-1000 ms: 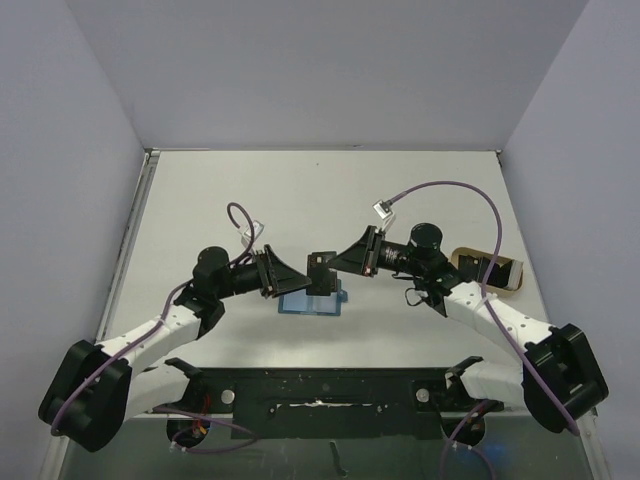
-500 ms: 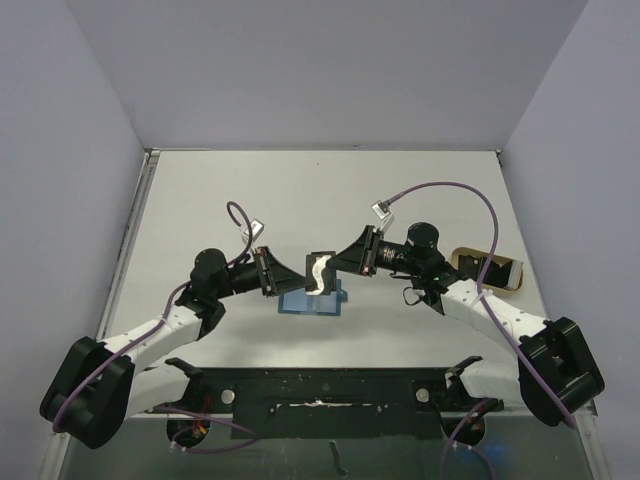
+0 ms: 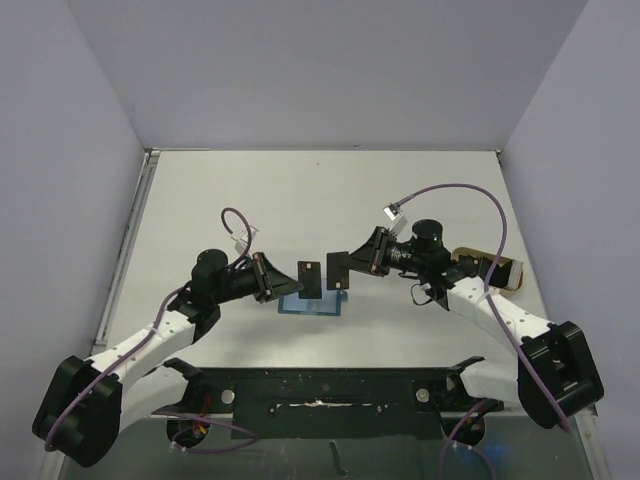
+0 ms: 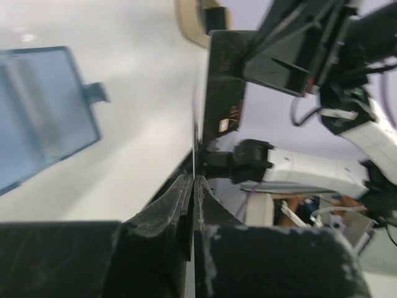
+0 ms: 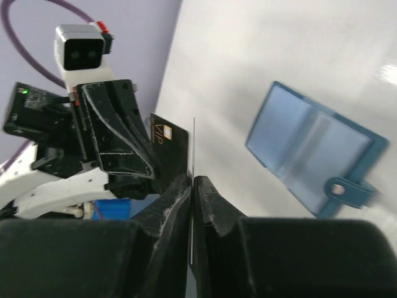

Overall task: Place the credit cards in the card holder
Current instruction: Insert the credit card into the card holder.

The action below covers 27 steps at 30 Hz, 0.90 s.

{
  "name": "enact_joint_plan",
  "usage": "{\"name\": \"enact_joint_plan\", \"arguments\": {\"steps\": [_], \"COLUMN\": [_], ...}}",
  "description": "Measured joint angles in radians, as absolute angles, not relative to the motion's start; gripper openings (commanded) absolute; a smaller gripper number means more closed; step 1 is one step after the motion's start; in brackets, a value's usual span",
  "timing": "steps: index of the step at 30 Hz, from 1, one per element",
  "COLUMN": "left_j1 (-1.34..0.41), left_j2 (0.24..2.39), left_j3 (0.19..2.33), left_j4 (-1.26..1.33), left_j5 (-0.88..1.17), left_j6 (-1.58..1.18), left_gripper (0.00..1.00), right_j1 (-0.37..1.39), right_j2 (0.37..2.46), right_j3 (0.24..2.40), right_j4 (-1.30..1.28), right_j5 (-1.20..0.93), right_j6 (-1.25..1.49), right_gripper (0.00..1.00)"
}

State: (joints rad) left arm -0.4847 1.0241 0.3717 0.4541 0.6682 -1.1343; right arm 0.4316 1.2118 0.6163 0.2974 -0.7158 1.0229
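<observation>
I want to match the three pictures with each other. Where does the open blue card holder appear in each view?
Top external: the card holder lies open near the centre, partly hidden by the left card and right card, held by the left gripper and right gripper.
Left wrist: upper left.
Right wrist: right side.
Shared landmark: its snap tab.

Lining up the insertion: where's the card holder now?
Top view: the card holder lies open on the table, central, between the left gripper and the right gripper.
</observation>
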Motion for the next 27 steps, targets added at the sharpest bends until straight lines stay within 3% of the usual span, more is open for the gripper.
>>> {"name": "enact_joint_plan", "arguments": {"steps": [7, 19, 27], "left_j1": [-0.481, -0.481, -0.48], "left_j2": [1.137, 1.255, 1.327], "left_j3": [0.496, 0.529, 0.542], "left_j4": [0.091, -0.051, -0.056], "left_j5": [0.554, 0.514, 0.512], "left_j6": [-0.941, -0.84, -0.822], "left_gripper": [0.0, 0.0, 0.0], "right_j1": [0.425, 0.504, 0.504], "right_j2": [1.27, 1.525, 1.578], "right_j3": [0.677, 0.748, 0.769], "right_j4": [0.064, 0.011, -0.08], "right_j5": [-0.601, -0.548, -0.453], "right_j6": [0.894, 0.867, 0.8], "right_gripper": [0.04, 0.04, 0.03]}}
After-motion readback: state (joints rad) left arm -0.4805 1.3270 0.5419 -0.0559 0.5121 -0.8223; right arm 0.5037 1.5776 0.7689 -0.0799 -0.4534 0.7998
